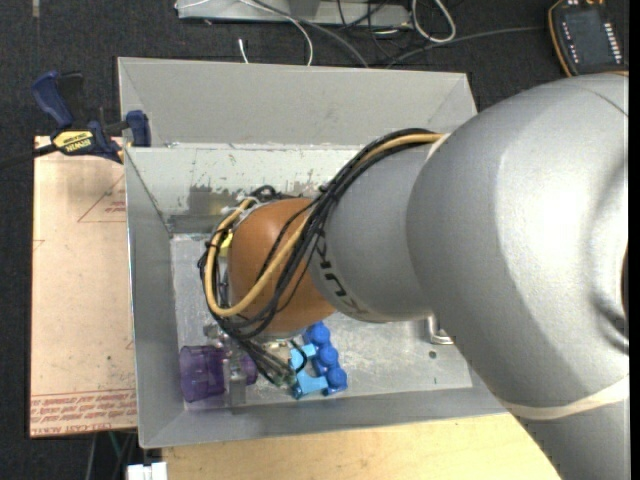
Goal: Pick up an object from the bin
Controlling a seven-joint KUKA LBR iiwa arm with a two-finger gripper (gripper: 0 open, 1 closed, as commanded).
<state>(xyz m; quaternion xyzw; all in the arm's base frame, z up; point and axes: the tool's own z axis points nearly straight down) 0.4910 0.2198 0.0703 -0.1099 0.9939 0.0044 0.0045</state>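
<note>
The big grey arm (420, 238) comes in from the right of the frame and slants down into the grey metal bin (150, 268). Its wrist has a round orange cover (285, 268), with black and yellow cables (215, 278) looped around it. The gripper (237, 373) is low in the bin's lower-left corner, close to the floor. Most of it is hidden under the wrist and cables, so I cannot tell whether it is open or closed, or whether it holds anything. A see-through purple block (202, 373) lies just beside the gripper on its left, near the bin's left wall. A knobbly blue plastic piece (322, 361) lies on its right, along the lower wall.
</note>
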